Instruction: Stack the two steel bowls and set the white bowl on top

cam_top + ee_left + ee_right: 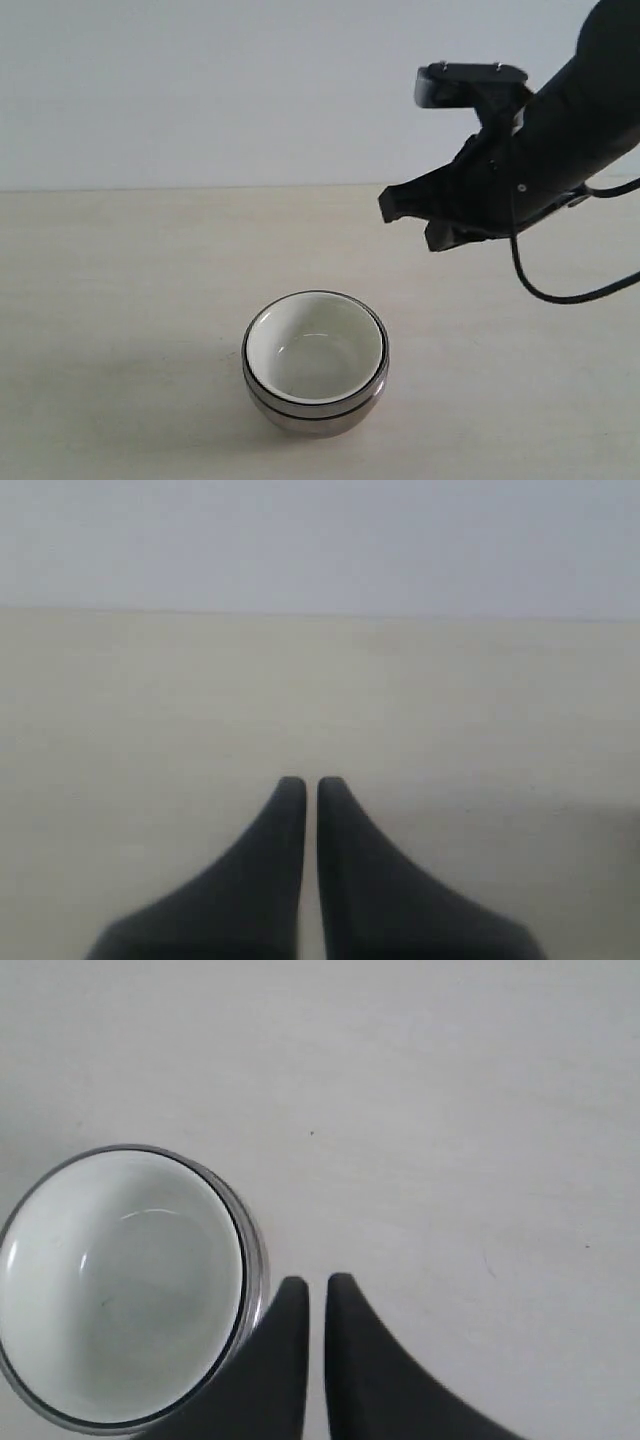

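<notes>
The white bowl sits nested in the two steel bowls on the counter, below and just beside the right jaws, which are clenched on nothing. Farther off, the left jaws, likewise clenched empty, hang over the counter.

The white bowl looks glossy ceramic (soft highlights inside), the steel bowls mirror-polished metal, the table smooth, matt.
</notes>
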{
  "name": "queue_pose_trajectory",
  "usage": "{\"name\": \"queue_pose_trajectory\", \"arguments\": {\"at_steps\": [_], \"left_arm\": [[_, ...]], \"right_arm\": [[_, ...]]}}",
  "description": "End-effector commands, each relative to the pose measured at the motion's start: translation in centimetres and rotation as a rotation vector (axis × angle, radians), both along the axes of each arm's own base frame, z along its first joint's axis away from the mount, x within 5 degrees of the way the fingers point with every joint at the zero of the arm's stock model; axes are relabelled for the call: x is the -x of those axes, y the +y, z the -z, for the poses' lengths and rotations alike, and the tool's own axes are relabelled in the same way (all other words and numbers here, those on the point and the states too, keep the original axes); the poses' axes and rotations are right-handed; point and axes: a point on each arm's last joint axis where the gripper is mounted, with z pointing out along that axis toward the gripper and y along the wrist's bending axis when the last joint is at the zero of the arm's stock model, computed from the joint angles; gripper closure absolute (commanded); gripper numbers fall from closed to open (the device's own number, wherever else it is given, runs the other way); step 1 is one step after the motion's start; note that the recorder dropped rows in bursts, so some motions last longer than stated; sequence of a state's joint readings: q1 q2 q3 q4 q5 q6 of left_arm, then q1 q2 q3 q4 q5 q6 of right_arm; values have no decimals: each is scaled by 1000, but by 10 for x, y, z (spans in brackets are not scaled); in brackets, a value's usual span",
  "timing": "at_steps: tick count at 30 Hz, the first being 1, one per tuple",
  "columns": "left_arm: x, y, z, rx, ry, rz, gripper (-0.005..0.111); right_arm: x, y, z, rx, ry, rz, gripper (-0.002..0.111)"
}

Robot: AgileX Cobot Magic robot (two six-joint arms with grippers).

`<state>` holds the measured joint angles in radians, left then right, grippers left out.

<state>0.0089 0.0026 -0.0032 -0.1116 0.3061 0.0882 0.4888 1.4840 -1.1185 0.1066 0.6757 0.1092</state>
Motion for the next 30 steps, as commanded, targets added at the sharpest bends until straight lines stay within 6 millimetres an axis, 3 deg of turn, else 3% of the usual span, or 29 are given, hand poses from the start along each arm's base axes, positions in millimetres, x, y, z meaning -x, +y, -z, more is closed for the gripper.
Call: {"name": "queue_pose_trajectory", "arguments": {"at_steps": [1,9,18,24,30], "left_arm": [[0,0,1,6,2,-3,103],[0,0,1,6,2,-3,103],[0,0,1,6,2,-3,103],[0,0,1,6,2,-3,103],[0,0,1,6,2,-3,103]], "right_arm": [[24,-16,-26,-52,-109,38,108],[90,-51,-39,-231,-316,95,108],[162,-90,-14,-416,-435,172,108],[195,-106,3,-432,-426,168,108],[210,-114,-3,-473,-502,158,108]]}}
